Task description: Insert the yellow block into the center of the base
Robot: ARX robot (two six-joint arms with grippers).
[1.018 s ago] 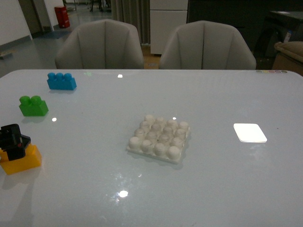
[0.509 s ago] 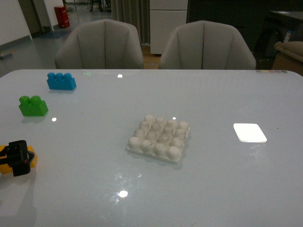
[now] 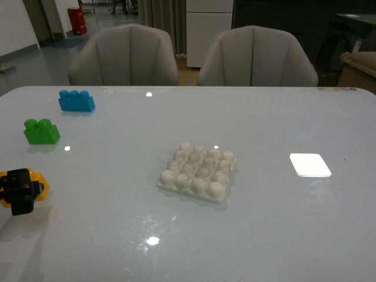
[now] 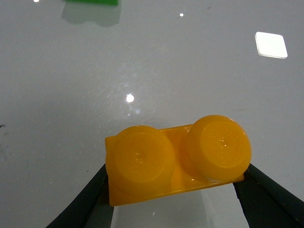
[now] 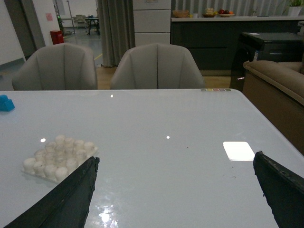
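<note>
The yellow block (image 4: 178, 159) fills the left wrist view, its two round studs facing the camera. My left gripper (image 4: 175, 173) is shut on its two short ends. In the front view that gripper (image 3: 20, 191) hovers near the table's left edge, with the yellow block (image 3: 40, 185) showing only as slivers around the black fingers. The base (image 3: 198, 172), a white studded plate, lies mid-table, well right of the held block. It also shows in the right wrist view as the base (image 5: 59, 156). My right gripper (image 5: 175, 159) is open above bare table, holding nothing.
A green brick (image 3: 41, 131) and a blue brick (image 3: 76, 101) sit at the far left. A flat white square (image 3: 310, 164) lies right of the base. Two grey chairs (image 3: 123, 56) stand behind the table's far edge.
The left gripper has lifted the yellow block off the table and turned it, so less yellow shows around the fingers. The base and other bricks have not moved.
</note>
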